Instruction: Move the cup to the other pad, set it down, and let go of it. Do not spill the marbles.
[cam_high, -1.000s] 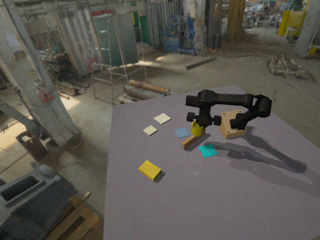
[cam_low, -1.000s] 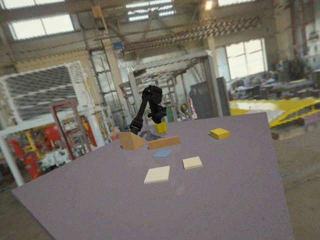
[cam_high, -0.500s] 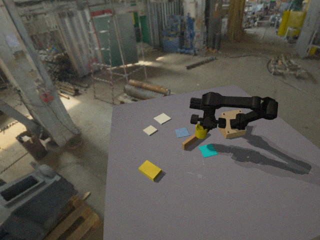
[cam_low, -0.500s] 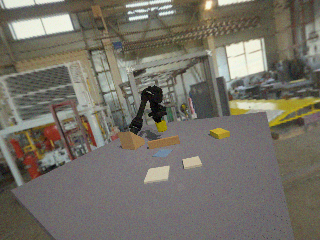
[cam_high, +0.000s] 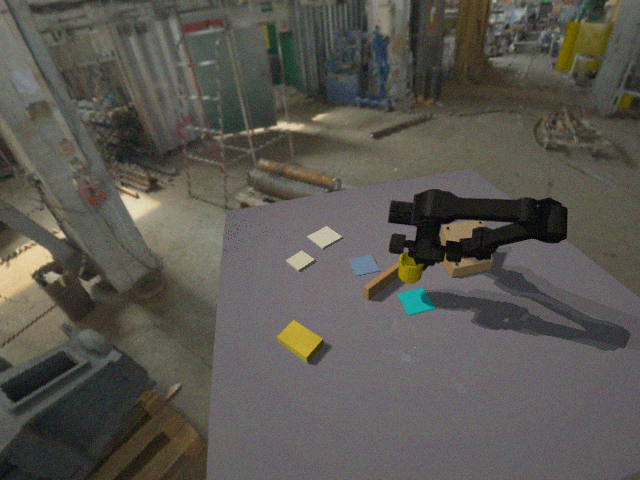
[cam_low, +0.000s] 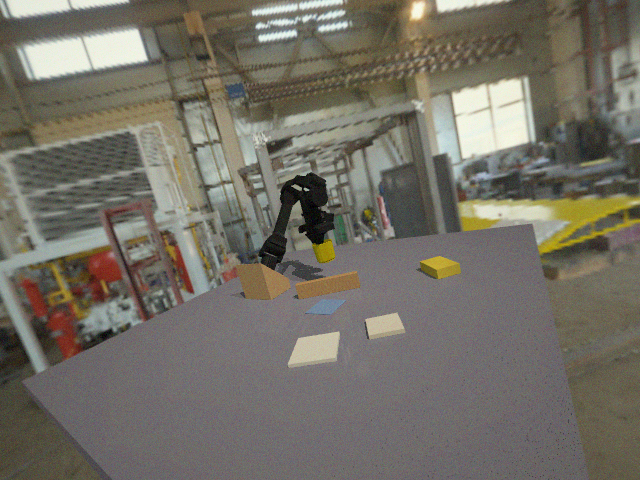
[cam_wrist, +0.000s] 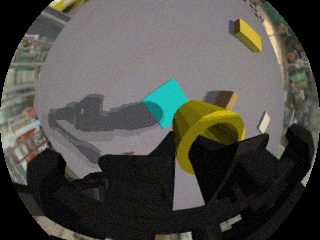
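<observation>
- Top view: black arm reaches left from its tan base (cam_high: 465, 258) on the grey-purple counter (cam_high: 413, 403). Tool (cam_high: 413, 258) is clamped narrow on the yellow cup (cam_high: 410, 268), gripping near the rim.
- Top view: cup sits upright in the grip, above the counter, over the end of the tan bar (cam_high: 381, 281), between the blue pad (cam_high: 364, 264) and the teal pad (cam_high: 415, 301). Marbles not visible.
- Top view: two cream tiles (cam_high: 324, 236) lie left of the blue pad; yellow block (cam_high: 299, 339) well apart at lower left. Arm shadow falls right of the teal pad.
- Exterior view: cup (cam_low: 324, 251) hangs under the tool (cam_low: 319, 238), off the counter (cam_low: 361, 413), behind the tan bar (cam_low: 327, 284). Blue pad (cam_low: 324, 306) in front of the bar; teal pad hidden here. Yellow block (cam_low: 439, 267) off to the right.
- Wrist view: cup (cam_wrist: 207, 135) close up between dark fingers, rim facing out; inside too dark to tell contents. Teal pad (cam_wrist: 166, 102) just beside the cup in frame, on the counter (cam_wrist: 154, 34) below. Bar end (cam_wrist: 223, 99) peeks behind the cup, yellow block (cam_wrist: 248, 34) far off.
</observation>
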